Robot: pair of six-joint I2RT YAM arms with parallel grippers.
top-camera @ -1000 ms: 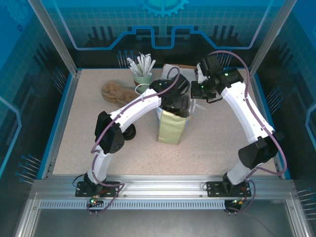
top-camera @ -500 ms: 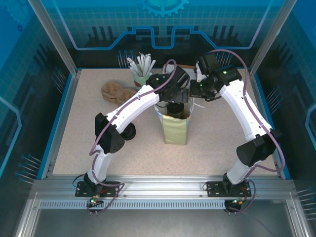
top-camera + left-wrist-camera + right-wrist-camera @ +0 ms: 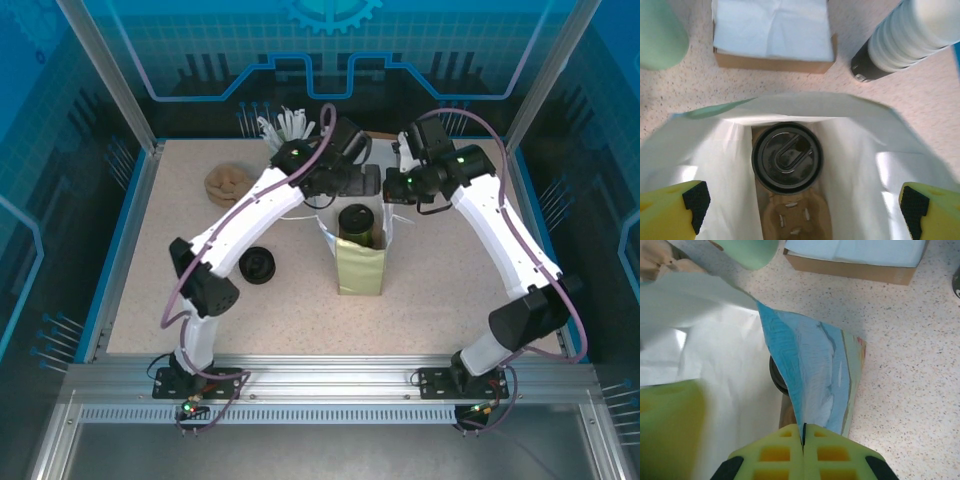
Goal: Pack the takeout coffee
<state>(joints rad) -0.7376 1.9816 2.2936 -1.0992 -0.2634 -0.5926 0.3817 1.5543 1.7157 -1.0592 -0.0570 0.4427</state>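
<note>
The takeout coffee (image 3: 787,157), a cup with a round black lid, stands upright inside the paper bag (image 3: 855,165) on a brown cardboard carrier (image 3: 792,220). From above, its lid (image 3: 357,220) shows in the open mouth of the bag (image 3: 360,268). My left gripper (image 3: 802,207) hangs open above the bag, its yellow fingers (image 3: 675,210) wide apart and holding nothing. In the top view the left gripper (image 3: 355,185) is just behind the bag's back rim. My right gripper (image 3: 803,432) is shut on the bag's (image 3: 812,365) right rim. The right gripper (image 3: 395,190) holds that rim up.
Behind the bag are a box of napkins (image 3: 772,35), a pale green cup (image 3: 288,140) of white sticks, and a standing stack of cups (image 3: 910,35). Brown carriers (image 3: 228,182) lie at the back left. A loose black lid sits left of the bag.
My left arm has risen and drawn back from the bag's mouth, uncovering the lidded cup inside. The bag has shifted slightly right. The right gripper keeps its pinch on the rim.
</note>
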